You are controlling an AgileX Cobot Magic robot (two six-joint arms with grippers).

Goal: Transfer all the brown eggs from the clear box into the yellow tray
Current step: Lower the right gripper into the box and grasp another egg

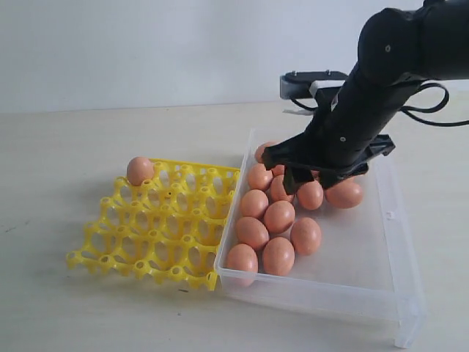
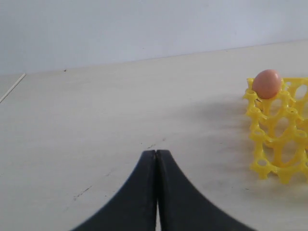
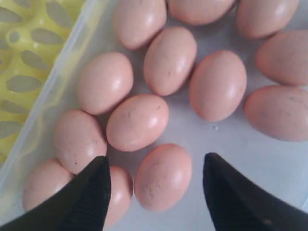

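No text, label, brand, number or sign can be read in any of the three views. Nothing printed is seen on the brown eggs (image 1: 279, 216), the yellow tray (image 1: 196, 166) or the clear box (image 1: 352, 253).

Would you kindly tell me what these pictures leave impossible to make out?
- Egg count in the clear box: exterior view, the right gripper and its arm cover some brown eggs.
- Yellow tray: left wrist view, cut off by the frame edge.
- Left gripper: outside the exterior view.
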